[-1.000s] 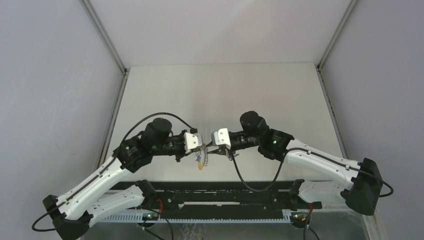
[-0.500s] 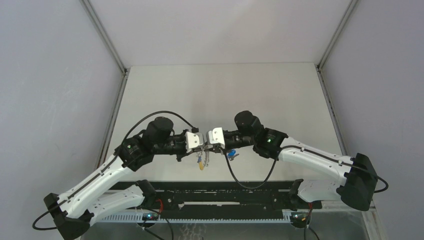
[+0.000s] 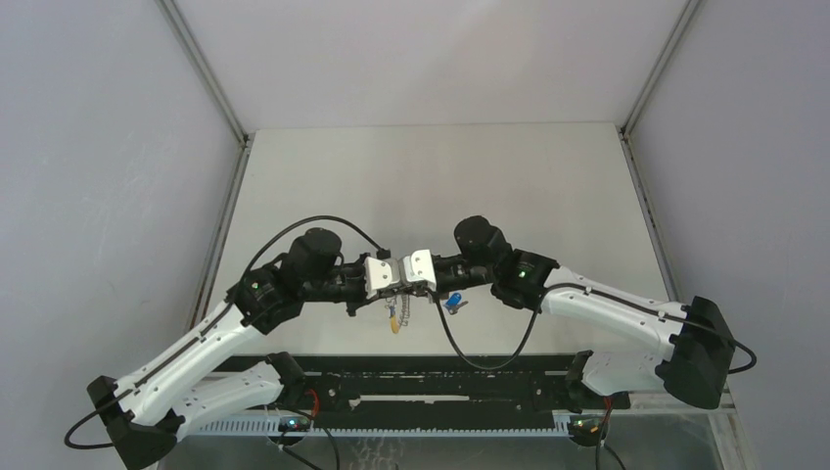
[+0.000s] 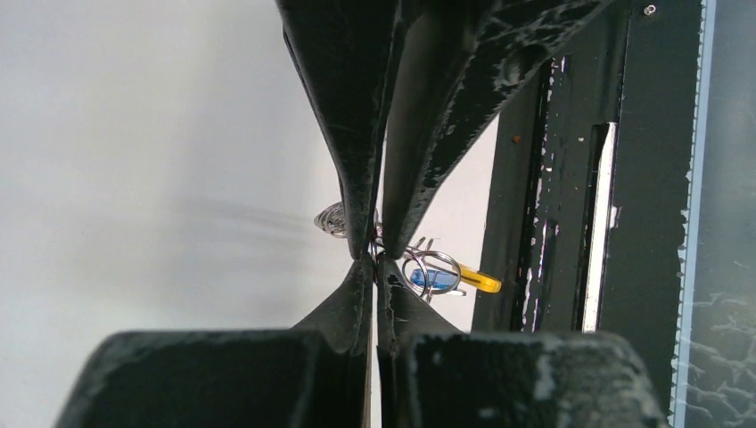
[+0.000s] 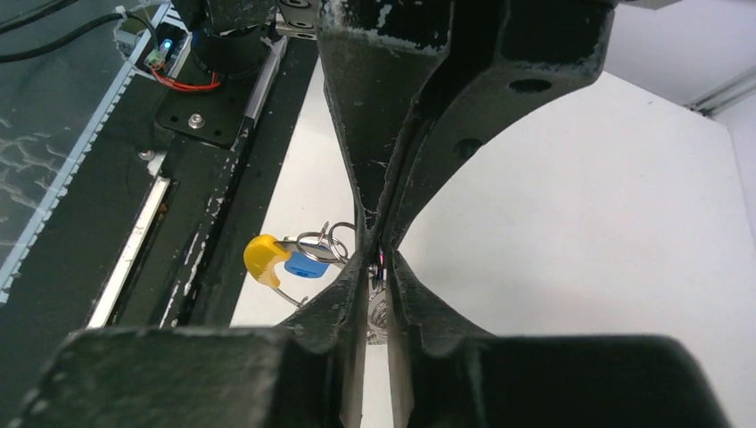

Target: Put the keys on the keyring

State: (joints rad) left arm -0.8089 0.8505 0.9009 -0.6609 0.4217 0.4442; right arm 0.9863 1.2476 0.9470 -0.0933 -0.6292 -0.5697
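Two arms reach inward from the near edge of the table [image 3: 440, 166] and meet tip to tip above its front strip. On the left, the left gripper [image 3: 394, 290] has its fingers pressed tight together, pinching the wire of the keyring [image 4: 430, 266]. The ring hangs below the meeting fingertips, and its yellow section [image 5: 265, 257] points toward the black rail [image 3: 421, 384]. One key [image 5: 308, 266] with a blue head hangs with it, just beside that yellow piece. Right of it, the right gripper [image 3: 408, 288] faces the left one with its fingers drawn almost together, only a sliver between them, nipping the same ring's wire. A blue speck [image 3: 452, 301] shows beneath the right gripper, too small to tell what it is.
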